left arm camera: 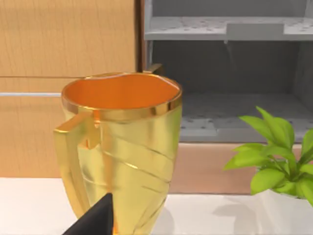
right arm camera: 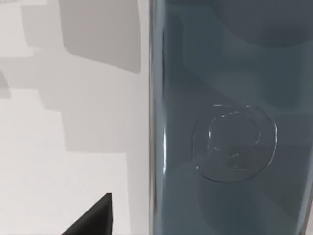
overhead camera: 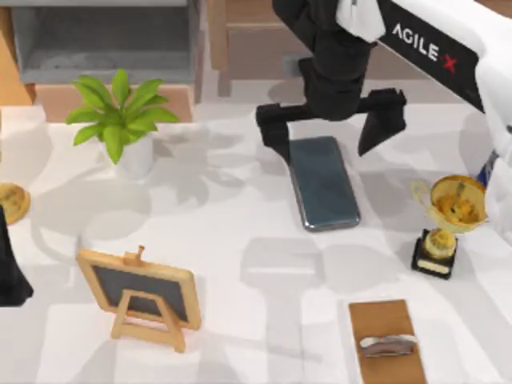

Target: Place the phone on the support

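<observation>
The phone (overhead camera: 322, 182), a dark blue-grey glossy slab with a thin silvery rim, lies flat on the white table right of centre. My right gripper (overhead camera: 329, 128) hangs open over its far end, one black finger on each side of it. The right wrist view looks straight down on the phone (right arm camera: 230, 122), with one black fingertip (right arm camera: 95, 220) beside its long edge. The support (overhead camera: 386, 342), a brown stand with a grey lip, sits at the front right. My left gripper (overhead camera: 8, 268) is parked at the table's left edge, its fingertip (left arm camera: 98, 220) showing in the left wrist view.
A gold trophy (overhead camera: 448, 220) stands just right of the phone. A small easel chalkboard (overhead camera: 142, 294) is at the front left and a potted plant (overhead camera: 122, 120) at the back left. A golden cup (left arm camera: 120, 147) stands close before the left gripper. Shelving lines the back.
</observation>
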Controlling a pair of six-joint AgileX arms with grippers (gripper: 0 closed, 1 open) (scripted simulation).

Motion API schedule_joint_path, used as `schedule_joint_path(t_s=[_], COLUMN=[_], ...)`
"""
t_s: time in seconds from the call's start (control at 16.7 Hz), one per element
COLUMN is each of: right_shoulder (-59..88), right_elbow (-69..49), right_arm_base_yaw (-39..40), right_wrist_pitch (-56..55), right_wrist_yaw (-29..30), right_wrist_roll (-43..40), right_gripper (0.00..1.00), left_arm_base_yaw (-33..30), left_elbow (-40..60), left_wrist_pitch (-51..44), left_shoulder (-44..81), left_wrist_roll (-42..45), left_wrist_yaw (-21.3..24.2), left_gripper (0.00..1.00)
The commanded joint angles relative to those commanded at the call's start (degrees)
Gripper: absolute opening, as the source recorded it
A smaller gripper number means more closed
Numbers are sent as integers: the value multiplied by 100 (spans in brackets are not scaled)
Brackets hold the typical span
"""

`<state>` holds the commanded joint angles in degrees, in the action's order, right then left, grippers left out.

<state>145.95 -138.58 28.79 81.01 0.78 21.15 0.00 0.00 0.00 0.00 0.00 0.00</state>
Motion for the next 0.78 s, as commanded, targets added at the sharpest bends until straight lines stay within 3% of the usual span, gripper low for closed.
schedule_joint_path(t_s=[0.3,0.78], right_shoulder=[19,170], right_elbow=[97,1356], right_arm_base_yaw=[17,1], right_wrist_pitch=[-105,-1534], right_wrist_yaw=[-4,2], right_wrist_roll=[1,2], right_gripper=[100,100], left_arm_base_yaw=[0,0], left_elbow=[0,0], left_wrist_pitch=[0,0], left_shoulder=[0,0], left_wrist_roll=[0,0], left_wrist_yaw=[0,0], left_gripper=[100,100])
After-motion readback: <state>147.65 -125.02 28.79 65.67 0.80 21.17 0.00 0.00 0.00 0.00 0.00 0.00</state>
